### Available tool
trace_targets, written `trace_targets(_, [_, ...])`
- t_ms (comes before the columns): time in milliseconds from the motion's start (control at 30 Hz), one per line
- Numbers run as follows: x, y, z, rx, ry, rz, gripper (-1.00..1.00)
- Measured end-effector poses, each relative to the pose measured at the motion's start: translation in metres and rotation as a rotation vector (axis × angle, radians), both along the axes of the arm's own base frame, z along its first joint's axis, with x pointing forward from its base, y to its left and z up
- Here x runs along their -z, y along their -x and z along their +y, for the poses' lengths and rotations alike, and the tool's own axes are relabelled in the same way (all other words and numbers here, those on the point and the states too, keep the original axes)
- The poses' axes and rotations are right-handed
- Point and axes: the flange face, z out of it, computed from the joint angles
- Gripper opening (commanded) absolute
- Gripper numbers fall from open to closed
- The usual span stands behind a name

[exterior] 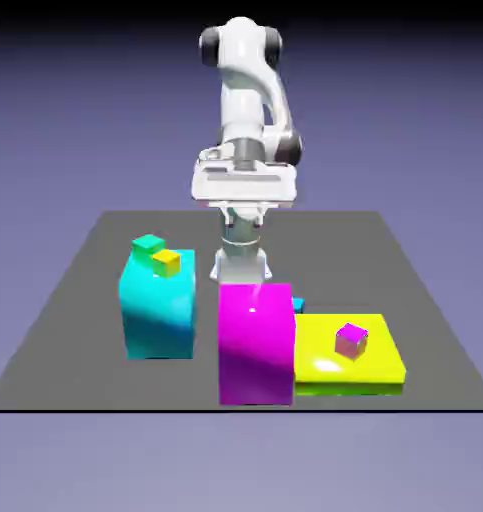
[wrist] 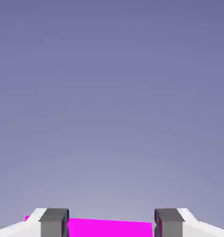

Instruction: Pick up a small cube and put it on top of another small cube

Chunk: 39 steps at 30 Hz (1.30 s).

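Three small cubes in plain sight: a green cube point(exterior: 148, 244), a yellow cube point(exterior: 166, 263) and a purple cube point(exterior: 351, 341).
Cyan block: a tall block point(exterior: 159, 308) on the exterior view's left, with the green cube and the yellow cube on its top, the yellow one nearer the camera (whether those two touch, I can't tell).
Yellow slab: low and flat point(exterior: 320, 345), on the exterior view's right, carrying the purple cube, which sits slightly turned.
Magenta block: a big upright block point(exterior: 255, 345) near the front edge of the dark table point(exterior: 85, 375), between the cyan block and the slab.
Blue piece: a small bit of blue point(exterior: 299, 305) peeks out behind the magenta block (mostly hidden, so its shape is unclear).
Claw: the gripper point(wrist: 112, 224) stands wide open, its fingertips well apart and holding nothing; a magenta strip shows beyond the gap in the hand view.
Arm: white point(exterior: 242, 100), with the claw hanging above the tabletop, well apart from the cubes.
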Motion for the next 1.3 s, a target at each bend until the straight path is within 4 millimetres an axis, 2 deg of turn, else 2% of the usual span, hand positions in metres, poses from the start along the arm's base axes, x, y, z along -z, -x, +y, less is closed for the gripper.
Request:
trace_targets(133, [0.017, -0.005, 0.044, -0.063, 0.008, 0.085, 0.0])
trace_targets(167, [0.028, -0.004, 0.056, -0.074, 0.001, 0.128, 0.0])
trace_targets(233, [0.066, 0.005, 0.08, -0.076, -0.031, 0.271, 0.0])
trace_targets(333, [0.122, 0.029, 0.115, -0.072, -0.067, 0.489, 0.0])
trace_targets(467, [0.201, 0.078, 0.122, 0.093, -0.147, 0.821, 0.0])
trace_targets(600, [0.259, 0.132, 0.109, 0.326, -0.173, 1.092, 0.0])
trace_targets(700, [0.262, 0.134, 0.102, 0.368, -0.182, 1.102, 0.0])
trace_targets(967, [0.324, 0.148, 0.108, 0.367, -0.184, 1.102, 0.0])
trace_targets(1000, [0.329, 0.15, 0.108, 0.368, -0.182, 1.102, -1.0])
trace_targets(1067, [0.329, 0.15, 0.108, 0.368, -0.182, 1.102, -1.0])
trace_targets(1300, [0.275, 0.135, 0.104, 0.366, -0.186, 1.103, -1.0])
